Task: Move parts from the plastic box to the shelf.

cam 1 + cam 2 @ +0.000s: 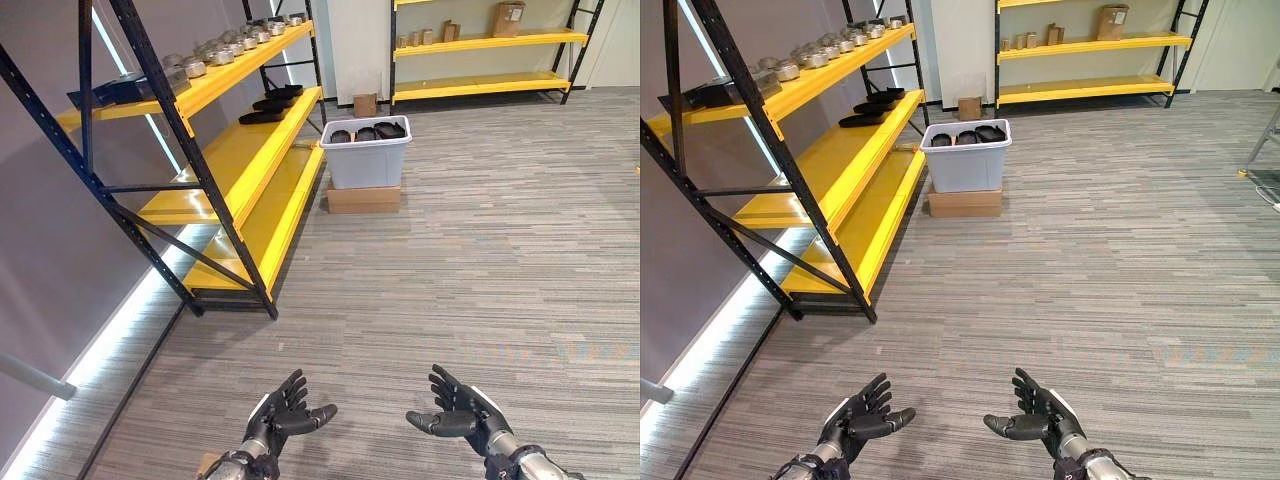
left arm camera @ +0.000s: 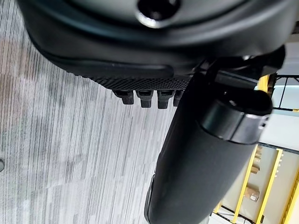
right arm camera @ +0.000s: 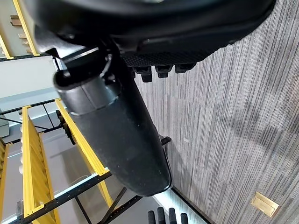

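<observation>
Both empty, the left robot hand (image 1: 283, 412) and right robot hand (image 1: 462, 412) spread open at lower frame; upper-centre, the pale plastic box (image 1: 366, 152) holds flat black parts (image 1: 389, 130), probably stiff and light, best pinched by an edge.

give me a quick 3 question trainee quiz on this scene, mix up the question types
1. True or false: the plastic box sits directly on the floor.
2. Multiple choice: the dark parts still to be moved lie (a) in the left hand, (b) in the plastic box, (c) on the floor.
3. Fill in: both the left hand and the right hand are ____ and hold nothing.

Key:
1. False, it rests on a flat cardboard box.
2. b
3. open
</observation>
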